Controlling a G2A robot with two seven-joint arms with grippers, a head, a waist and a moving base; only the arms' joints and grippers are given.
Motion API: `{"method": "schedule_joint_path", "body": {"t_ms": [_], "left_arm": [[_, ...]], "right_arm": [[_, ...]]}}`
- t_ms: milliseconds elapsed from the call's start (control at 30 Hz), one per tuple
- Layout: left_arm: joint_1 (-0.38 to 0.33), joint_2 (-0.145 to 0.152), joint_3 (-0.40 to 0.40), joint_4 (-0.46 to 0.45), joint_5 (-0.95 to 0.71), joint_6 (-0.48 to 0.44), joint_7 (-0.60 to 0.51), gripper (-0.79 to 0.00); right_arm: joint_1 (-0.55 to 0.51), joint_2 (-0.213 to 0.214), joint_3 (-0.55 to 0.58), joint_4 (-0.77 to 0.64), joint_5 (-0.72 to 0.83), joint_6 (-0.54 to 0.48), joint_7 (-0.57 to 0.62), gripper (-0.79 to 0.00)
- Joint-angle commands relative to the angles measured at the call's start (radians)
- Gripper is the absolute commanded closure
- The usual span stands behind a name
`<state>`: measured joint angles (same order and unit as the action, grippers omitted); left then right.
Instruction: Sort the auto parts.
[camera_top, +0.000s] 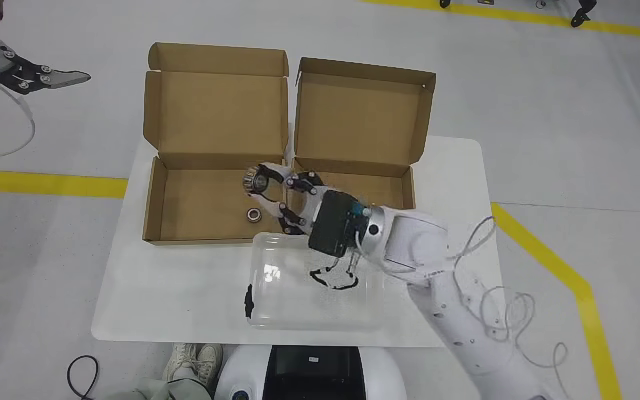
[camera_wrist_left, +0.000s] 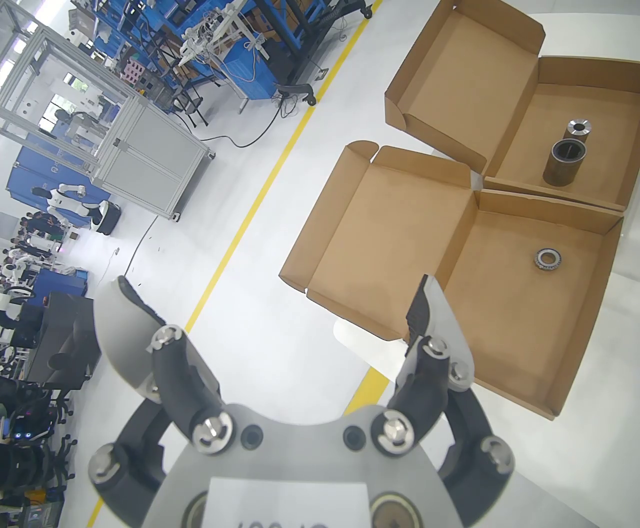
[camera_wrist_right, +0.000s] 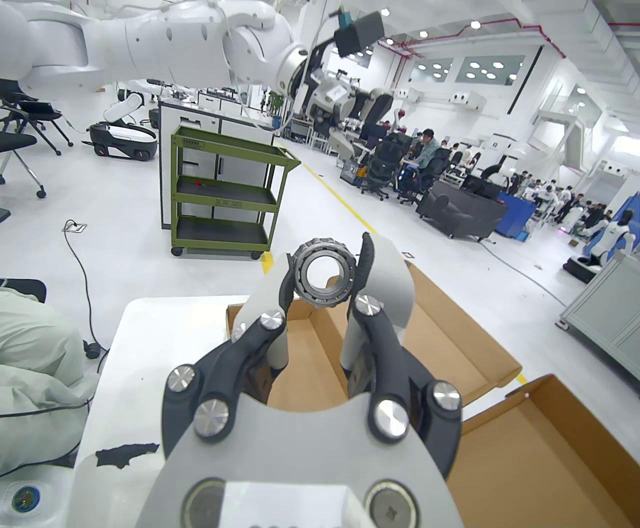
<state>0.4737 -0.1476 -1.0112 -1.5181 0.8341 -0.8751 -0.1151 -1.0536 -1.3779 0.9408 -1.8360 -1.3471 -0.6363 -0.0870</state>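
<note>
Two-sided pinching at the right tool, closing on a ribbed bearing ring by its outer rim and holding it bore-forward above the left cardboard box (not yet down between the walls, by the look of it). Hovering near a matching bearing lying flat on that box's floor, so probably heading for the same home. Worth lowering well inside the walls before letting go, aiming for bare cardboard just beside the matching bearing rather than onto it, and tipping the ring flat so that releasing is not sending it rolling. Steering clear of the neighbouring box, already holding a dark sleeve and a smaller silver metal part. Farther out, hanging wide open and empty beyond the tabletop edge, over the floor: the left tool.
</note>
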Motion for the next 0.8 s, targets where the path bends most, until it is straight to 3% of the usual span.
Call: {"method": "schedule_joint_path", "body": {"t_ms": [0,367,767], "left_arm": [[0.000,0.000,0.000,0.000,0.000,0.000,0.000,-0.785],[0.000,0.000,0.000,0.000,0.000,0.000,0.000,-0.785],[0.000,0.000,0.000,0.000,0.000,0.000,0.000,-0.785]], "right_arm": [[0.022,-0.002,0.003,-0.016,-0.001,0.008,0.008,0.000],[0.113,-0.007,0.057,-0.077,0.054,0.028,0.008,0.000],[0.143,-0.004,0.110,-0.101,0.074,0.030,-0.007,0.000]]}}
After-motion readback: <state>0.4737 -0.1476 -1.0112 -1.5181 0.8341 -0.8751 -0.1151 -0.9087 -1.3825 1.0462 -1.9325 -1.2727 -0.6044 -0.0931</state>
